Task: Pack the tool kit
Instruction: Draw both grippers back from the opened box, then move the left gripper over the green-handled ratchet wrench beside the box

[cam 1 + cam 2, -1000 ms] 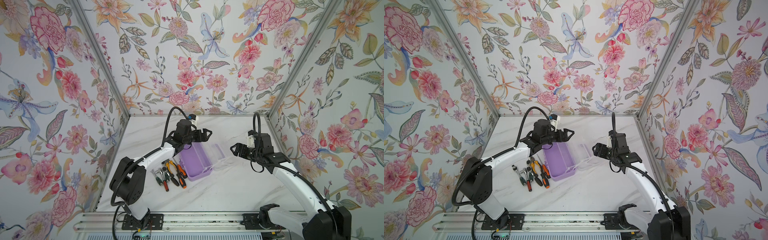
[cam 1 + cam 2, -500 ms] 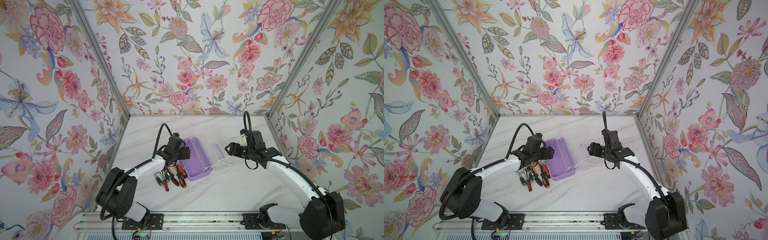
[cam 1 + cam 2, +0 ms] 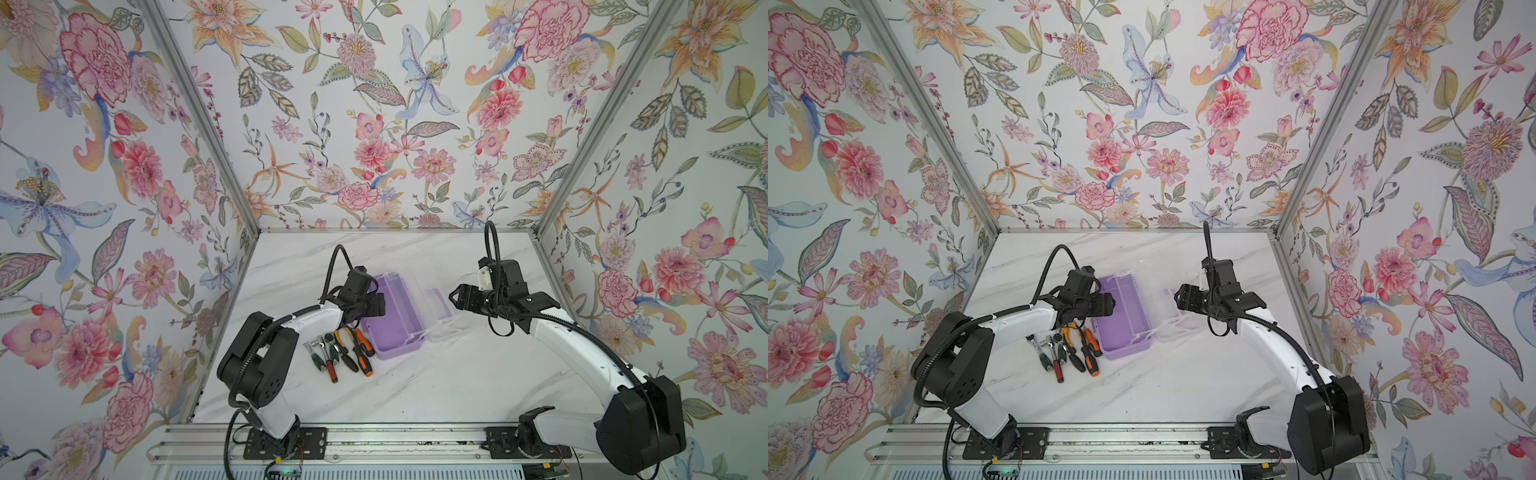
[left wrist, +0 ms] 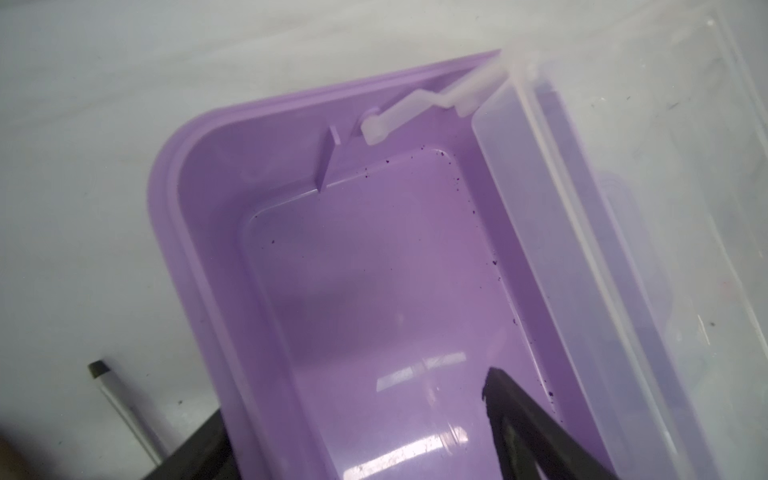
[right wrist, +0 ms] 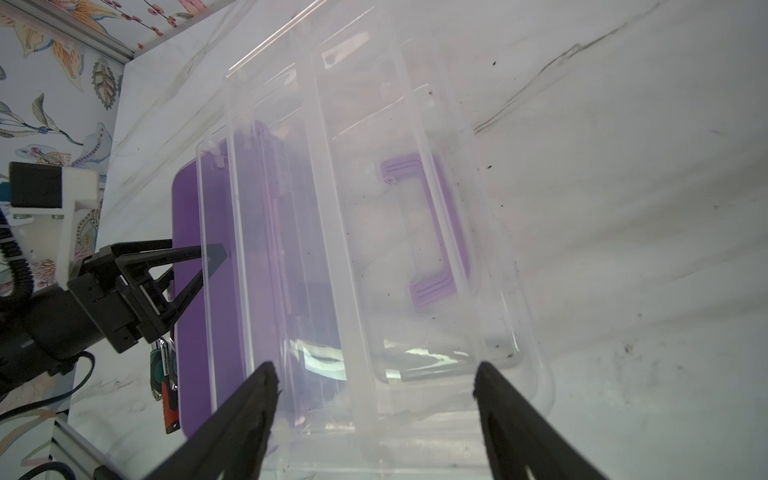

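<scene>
Left wrist view: the left gripper [image 4: 353, 399] hangs over the lilac box [image 4: 374, 270]. Its jaws are spread wide and hold nothing. One jaw is over the inside of the box. The other is outside the box wall, at the lower left of the frame. The box is empty.

In both top views the box sits in the middle of the white desk [image 3: 436, 395]. Its clear lid [image 3: 438, 309] is flipped open to the right. The tools lie on the desk just beside the box, at its lower left: the yellow pliers [image 3: 343, 338], the orange screwdrivers [image 3: 363, 359] and the small ratchets [image 3: 318, 357]. They lie side by side. Their long sides run nearly up and down the frame, about the same way as the long side of the box.

The right gripper [image 5: 376, 365] hangs over the clear lid with its jaws spread, holding nothing. The purple handle [image 5: 432, 232] shows through the lid.

The tools are just below the left gripper in the top views. The right gripper is to the right of the box. So I think the left arm should pick first. It needs to move toward the lower left and turn its jaws across a tool's handle.
</scene>
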